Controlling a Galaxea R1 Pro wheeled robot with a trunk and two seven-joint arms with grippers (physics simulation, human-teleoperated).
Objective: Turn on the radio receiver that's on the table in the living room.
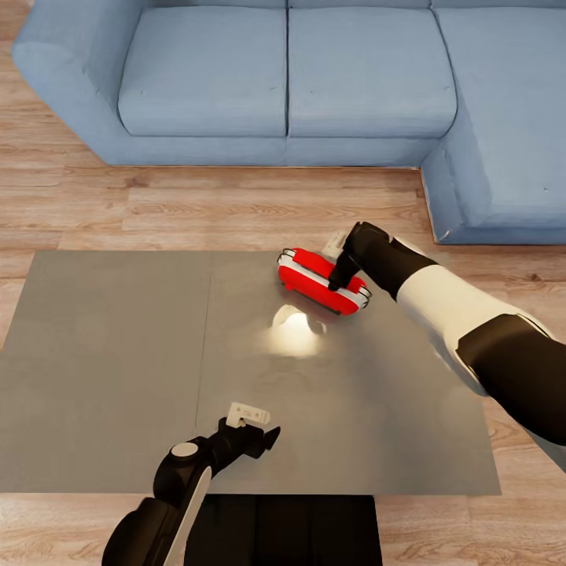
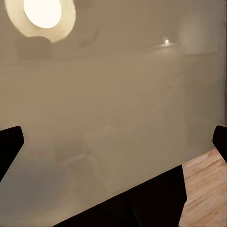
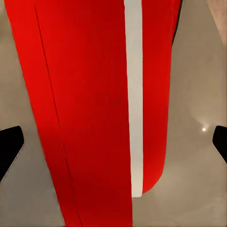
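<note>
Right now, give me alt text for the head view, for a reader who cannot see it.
A red radio receiver lies on a grey table, with the robot's right claw directly over it. The left claw hovers above the table's near edge, and a blue sofa stands on the wood floor beyond.

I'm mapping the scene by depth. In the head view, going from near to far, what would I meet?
Left end effector → grey table with its lamp glare → red radio receiver under the right end effector → wood floor → blue sofa.
</note>
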